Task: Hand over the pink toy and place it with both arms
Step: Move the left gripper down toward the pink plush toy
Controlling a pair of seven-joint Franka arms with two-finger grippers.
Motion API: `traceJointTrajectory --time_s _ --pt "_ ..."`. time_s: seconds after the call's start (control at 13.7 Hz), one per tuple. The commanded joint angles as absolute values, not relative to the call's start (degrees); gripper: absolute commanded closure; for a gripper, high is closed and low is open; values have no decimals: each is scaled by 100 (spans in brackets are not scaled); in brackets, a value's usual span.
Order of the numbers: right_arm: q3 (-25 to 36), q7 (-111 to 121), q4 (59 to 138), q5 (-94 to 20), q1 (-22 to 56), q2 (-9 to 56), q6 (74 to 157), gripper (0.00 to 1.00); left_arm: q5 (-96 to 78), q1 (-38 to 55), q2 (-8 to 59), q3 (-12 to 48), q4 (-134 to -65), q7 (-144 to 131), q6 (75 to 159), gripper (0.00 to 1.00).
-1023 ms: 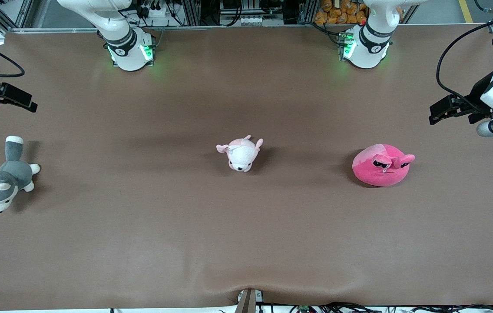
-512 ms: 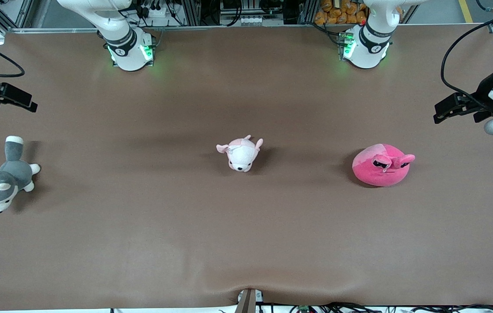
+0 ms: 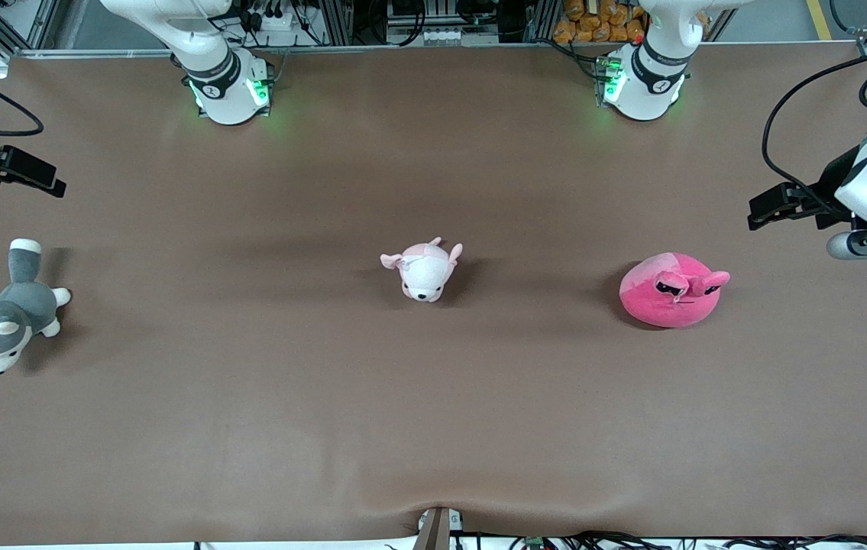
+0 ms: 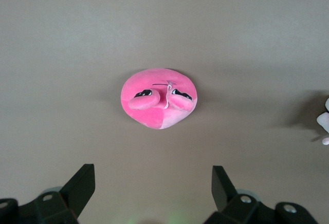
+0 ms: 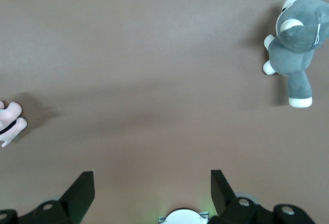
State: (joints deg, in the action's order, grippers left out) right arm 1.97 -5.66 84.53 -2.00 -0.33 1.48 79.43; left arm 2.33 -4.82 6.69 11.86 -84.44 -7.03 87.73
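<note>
Ready to reach: both grippers empty, pink toy waiting on the table

Seen from above, a wide brown table (image 3: pixel 433 428) holds three soft toys set well apart in a rough row. The pink toy (image 3: pixel 672 289), a round hot-pink blob with droopy dark eyes, lies flat on the cloth toward the left arm's end of the table. A small pale pink-and-white puppy (image 3: pixel 424 268) sits near the middle, and a grey husky (image 3: pixel 1 321) lies at the right arm's end.

The left gripper (image 3: pixel 760 211) hangs in the air above the table edge at its own end, near the pink toy but not touching it. Its jaws are spread wide and hold nothing; its wrist view shows the toy centred between the two fingertips. The right gripper (image 3: pixel 51 186) waits over the other end of the table, close to the husky, jaws also spread and empty.

The step in hand looks like the first reach. To do it well, the left gripper probably should come straight down over the plush body, keep the jaws wide until they straddle it, then squeeze the fabric firmly. Gripping toward one side would likely leave room for the right gripper to take hold at the handover.
</note>
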Motion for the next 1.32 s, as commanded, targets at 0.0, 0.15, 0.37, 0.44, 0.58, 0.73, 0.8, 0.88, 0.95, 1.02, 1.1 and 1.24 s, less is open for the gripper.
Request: traceJointTrajectory --time_s 0.0,0.15,0.37,0.44,0.58,0.73,0.8,0.88,0.95,1.02,1.1,1.24 --pt "193 -554 8358 -220 -44 193 7857 0 211 -282 817 1195 -8288 -694 8640 0" --pt "193 -554 8358 -220 -44 193 7857 0 211 -220 844 1187 -8428 -729 8631 0" --pt "193 -554 8358 -220 -35 193 7857 0 228 -307 835 1160 -8403 -905 8622 0" --pt "193 -554 8358 -220 -35 193 7866 0 289 -325 826 1117 -8385 -879 8622 0" --pt "193 -554 8358 -220 -35 193 7858 0 308 -543 774 950 -8385 -852 8552 0" --pt "193 -554 8350 -220 -35 193 7866 0 308 -956 695 932 -8376 -844 8429 0" --pt "193 -554 8358 -220 -35 202 7866 0 316 -1036 633 923 -8393 -931 8437 0" --pt "193 -554 8358 -220 -26 211 7866 0 377 -1055 642 932 -8394 -984 8472 0" --pt "193 -554 8358 -220 -26 211 7866 0 491 -1081 642 932 -8394 -1080 8490 0" --pt "193 -554 8350 -220 -26 211 7866 0 431 -1212 642 940 -8411 -1290 8577 0" --pt "193 -554 8350 -220 -26 211 7866 0 378 -1335 668 949 -8429 -1527 8683 0" --pt "193 -554 8358 -220 -26 220 7857 0 343 -1336 773 949 -8437 -2019 8701 0"
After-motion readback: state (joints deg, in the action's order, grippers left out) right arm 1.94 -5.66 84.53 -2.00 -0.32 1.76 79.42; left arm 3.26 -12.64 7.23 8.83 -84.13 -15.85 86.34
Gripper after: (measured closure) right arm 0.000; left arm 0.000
